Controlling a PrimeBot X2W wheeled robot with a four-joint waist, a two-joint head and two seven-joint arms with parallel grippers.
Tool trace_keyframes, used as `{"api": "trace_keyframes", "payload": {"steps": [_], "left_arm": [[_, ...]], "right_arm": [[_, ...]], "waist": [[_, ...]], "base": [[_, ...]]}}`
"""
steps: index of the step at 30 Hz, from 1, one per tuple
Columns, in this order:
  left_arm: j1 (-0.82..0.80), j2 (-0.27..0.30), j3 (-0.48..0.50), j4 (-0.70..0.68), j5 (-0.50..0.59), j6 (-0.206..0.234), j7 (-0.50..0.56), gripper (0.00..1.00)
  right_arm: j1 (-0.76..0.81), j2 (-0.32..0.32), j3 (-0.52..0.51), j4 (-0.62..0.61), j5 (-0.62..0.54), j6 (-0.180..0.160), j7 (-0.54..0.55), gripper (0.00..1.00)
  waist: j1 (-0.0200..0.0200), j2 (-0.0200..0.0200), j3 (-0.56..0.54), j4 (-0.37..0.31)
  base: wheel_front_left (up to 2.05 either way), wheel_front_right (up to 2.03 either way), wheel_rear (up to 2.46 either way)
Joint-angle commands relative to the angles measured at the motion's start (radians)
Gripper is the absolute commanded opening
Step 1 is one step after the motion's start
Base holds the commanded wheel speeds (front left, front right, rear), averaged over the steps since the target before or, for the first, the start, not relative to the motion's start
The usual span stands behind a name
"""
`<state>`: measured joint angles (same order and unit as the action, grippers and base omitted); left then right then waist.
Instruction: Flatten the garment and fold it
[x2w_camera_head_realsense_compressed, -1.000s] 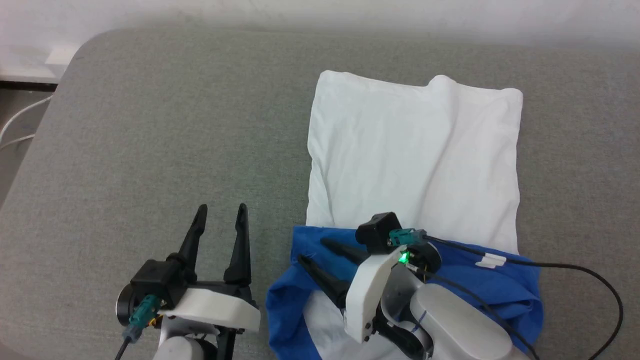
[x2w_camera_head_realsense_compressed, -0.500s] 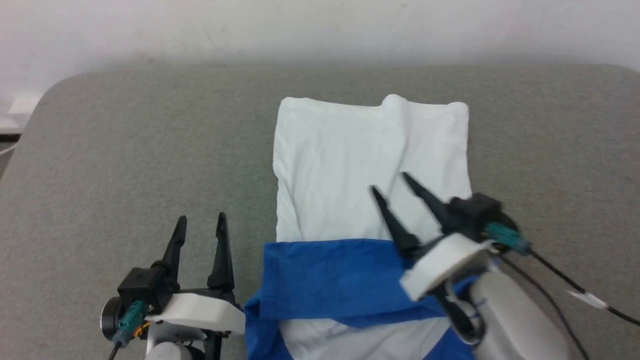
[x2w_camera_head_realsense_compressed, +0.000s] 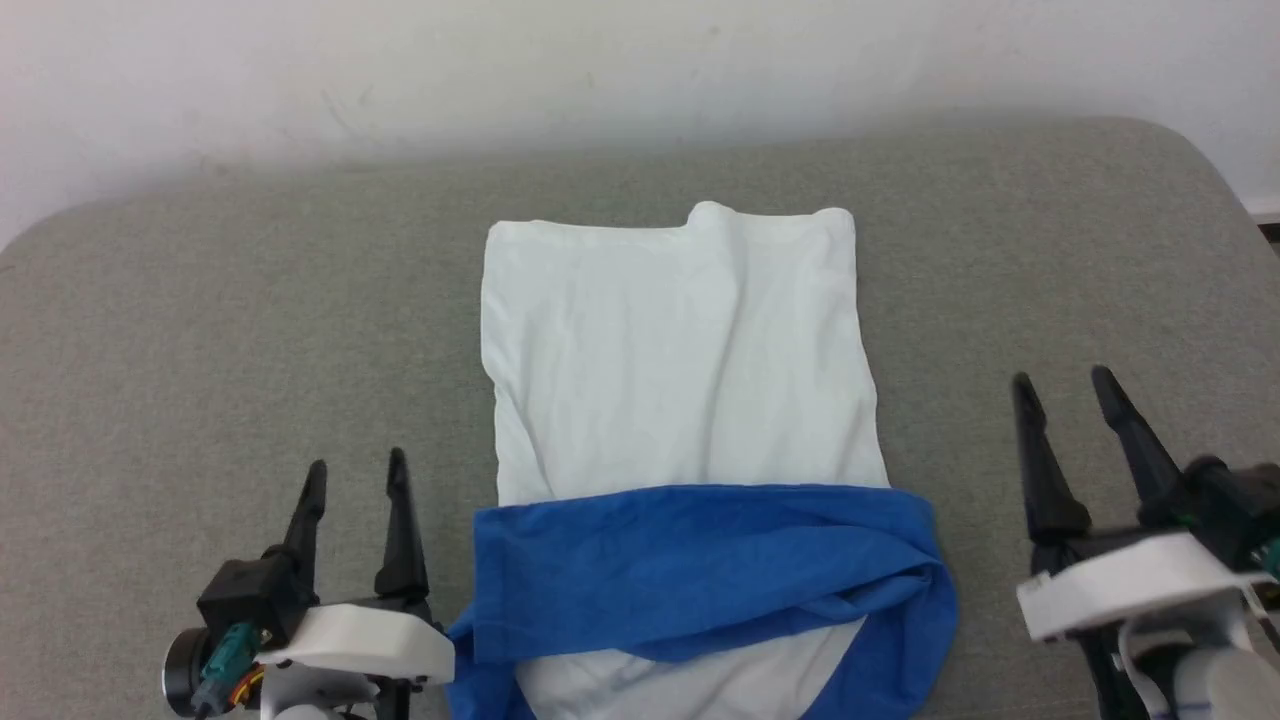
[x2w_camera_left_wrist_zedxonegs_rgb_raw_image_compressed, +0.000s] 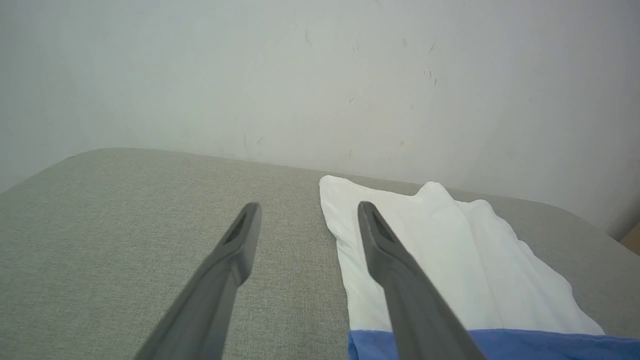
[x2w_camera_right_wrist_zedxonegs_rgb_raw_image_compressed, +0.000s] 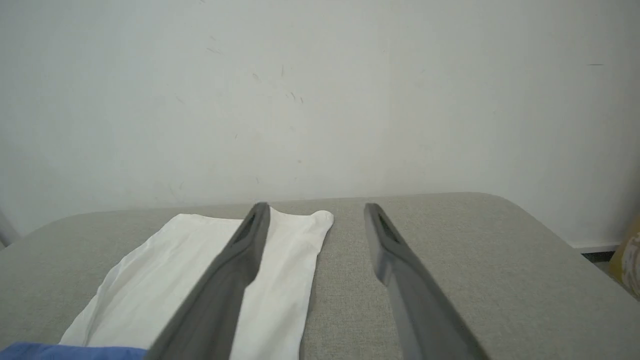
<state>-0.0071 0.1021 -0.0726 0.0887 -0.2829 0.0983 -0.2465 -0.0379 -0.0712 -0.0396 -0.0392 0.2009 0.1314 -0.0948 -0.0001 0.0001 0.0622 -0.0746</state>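
The T-shirt (x2w_camera_head_realsense_compressed: 680, 360) lies folded into a long white panel on the grey fabric-covered tabletop (x2w_camera_head_realsense_compressed: 250, 330). It sits between the two hands and reaches well beyond their fingertips toward the pale wall (x2w_camera_head_realsense_compressed: 600, 70). Its royal-blue band (x2w_camera_head_realsense_compressed: 700, 560) is turned over across the near end, level with the bases of both hands, and it is rumpled and bunched at the corner nearer the right hand. Nearer the robot than that fold, a strip of white shows again at the bottom edge of the head view. A soft ridge runs down the white panel from a small bump on its far edge.

The left hand (x2w_camera_head_realsense_compressed: 357, 460) sits just beside the blue band's corner on its own side. Its two dark fingers (x2w_camera_head_realsense_compressed: 400, 520) are spread apart, pointing away from the robot, with nothing between them. Whether its pale body touches the cloth I cannot tell. In the left wrist view the finger on the shirt's side crosses the edge of the white panel, and the other lies over bare grey fabric.

The right hand (x2w_camera_head_realsense_compressed: 1061, 376) stands clear of the T-shirt on the opposite side, with a strip of bare tabletop between them. Its fingers are likewise spread and hold nothing. In the right wrist view the shirt's far corner shows behind the finger on the shirt's side.
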Motion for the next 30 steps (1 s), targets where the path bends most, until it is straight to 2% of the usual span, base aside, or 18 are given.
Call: {"api": "trace_keyframes", "payload": {"steps": [1,5,8,16,23,30], "left_arm": [[0.005,0.009,0.006,0.002,-0.004,0.006,-0.004,1.0],[-0.009,0.024,0.008,-0.005,0.0,0.011,0.011,1.0],[-0.059,0.042,0.006,-0.015,-0.002,-0.001,0.034,1.0],[-0.404,0.106,-0.003,0.059,-0.03,-0.073,0.15,1.0],[-0.756,0.156,-0.041,0.272,-0.07,-0.161,0.366,1.0],[-0.997,0.219,-0.085,0.518,-0.111,-0.207,0.63,1.0]], "right_arm": [[0.02,0.006,-0.006,-0.02,-0.006,-0.001,0.009,1.0],[0.08,0.014,-0.032,-0.107,-0.008,-0.001,0.06,1.0],[0.092,0.018,-0.033,-0.146,0.002,-0.001,0.079,1.0],[0.025,0.021,-0.014,-0.175,0.036,-0.001,0.079,1.0],[-0.063,0.021,0.041,-0.149,0.055,-0.001,0.048,1.0],[-0.148,0.021,0.105,-0.098,0.09,-0.001,-0.002,1.0]], "waist": [[0.0001,-0.0001,0.0,-0.007],[0.0001,-0.0001,0.018,-0.028],[0.0001,-0.0001,0.052,-0.04],[0.0001,-0.0001,0.218,-0.07],[0.0001,-0.0001,0.347,-0.115],[0.0001,-0.0001,0.448,-0.182]], "base": [[0.0,0.0,0.0],[0.0,0.0,0.0],[0.0,0.0,0.0],[0.0,0.0,0.0],[0.0,0.0,0.0],[0.0,0.0,0.0]]}}
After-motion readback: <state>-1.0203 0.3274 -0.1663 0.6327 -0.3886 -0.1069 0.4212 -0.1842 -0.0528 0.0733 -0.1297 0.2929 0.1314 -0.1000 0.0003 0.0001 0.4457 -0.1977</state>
